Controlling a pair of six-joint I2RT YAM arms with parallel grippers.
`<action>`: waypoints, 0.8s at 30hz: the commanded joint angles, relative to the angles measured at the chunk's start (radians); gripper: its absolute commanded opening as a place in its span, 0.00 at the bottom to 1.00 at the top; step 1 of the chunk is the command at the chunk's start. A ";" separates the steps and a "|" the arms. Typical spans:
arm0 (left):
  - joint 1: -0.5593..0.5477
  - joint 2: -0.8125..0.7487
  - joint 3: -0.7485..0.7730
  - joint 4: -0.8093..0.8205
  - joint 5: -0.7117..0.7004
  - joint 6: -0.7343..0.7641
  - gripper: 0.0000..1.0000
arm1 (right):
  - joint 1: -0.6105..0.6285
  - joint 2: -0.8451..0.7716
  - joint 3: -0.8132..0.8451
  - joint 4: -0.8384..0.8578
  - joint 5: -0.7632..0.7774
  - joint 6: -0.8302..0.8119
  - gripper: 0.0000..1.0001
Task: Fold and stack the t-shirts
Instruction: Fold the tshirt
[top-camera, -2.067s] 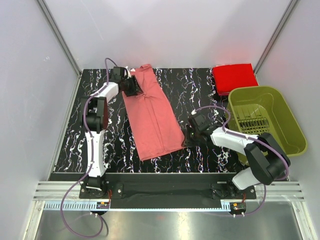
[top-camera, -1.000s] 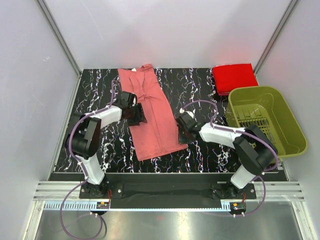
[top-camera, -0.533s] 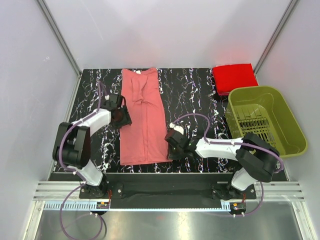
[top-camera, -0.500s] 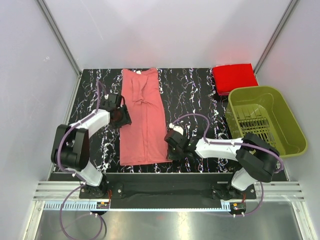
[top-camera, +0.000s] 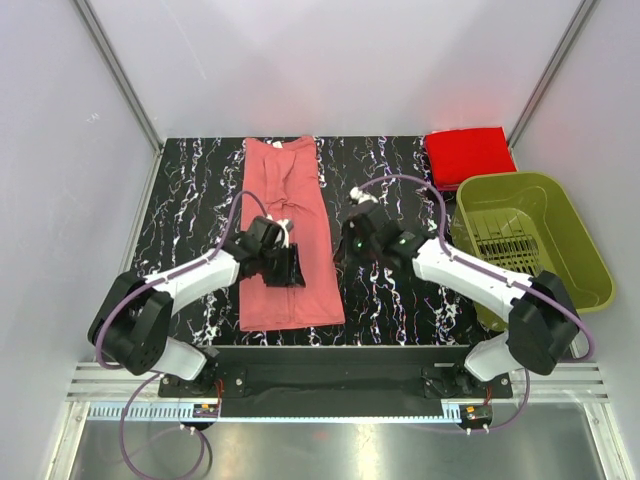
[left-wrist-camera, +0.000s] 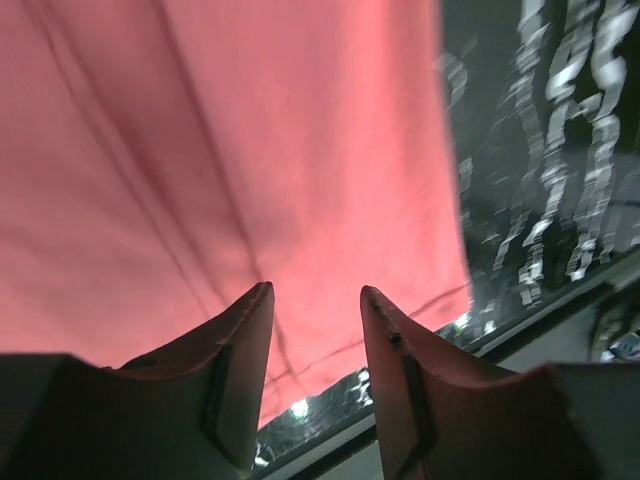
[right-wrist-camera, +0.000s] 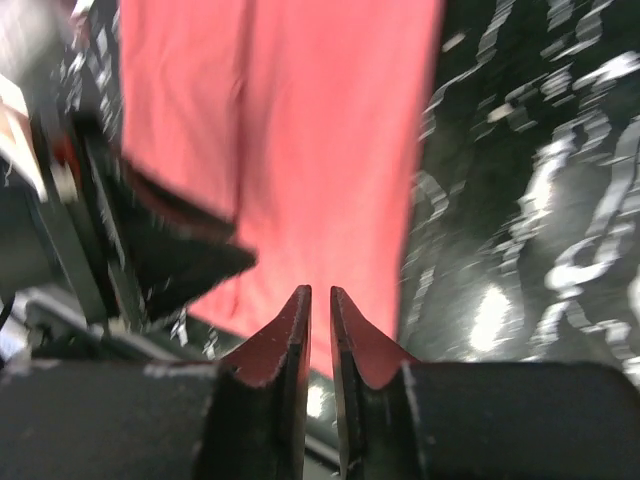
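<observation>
Currently mid-fold: salmon-pink t-shirt (top-camera: 285, 185) a narrow strip; left gripper (left-wrist-camera: 315, 292) half-open, right gripper (right-wrist-camera: 320, 292) barely parted, both empty. Next, probably: pinch near-edge hem.

One salmon-pink t-shirt (top-camera: 288, 205), one red t-shirt (top-camera: 469, 155), one olive-green basket (top-camera: 575, 237), a left hand (top-camera: 288, 267), a right hand (top-camera: 350, 245).

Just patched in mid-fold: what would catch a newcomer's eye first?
A long salmon-pink cloth t-shirt, folded into a strip, lies left of centre on the black marbled table, the left gripper hovering open over it. A bright red folded t-shirt sits at the far right corner, just behind an olive-green plastic basket.
</observation>
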 joint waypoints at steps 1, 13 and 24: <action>-0.019 -0.050 -0.038 0.037 -0.064 -0.044 0.45 | -0.066 -0.024 0.038 -0.040 -0.053 -0.103 0.20; -0.037 0.021 -0.104 0.134 -0.032 -0.072 0.35 | -0.075 -0.043 -0.020 0.002 -0.080 -0.106 0.20; -0.065 -0.040 -0.069 0.054 -0.087 -0.107 0.00 | -0.078 -0.003 -0.054 0.043 -0.067 -0.112 0.20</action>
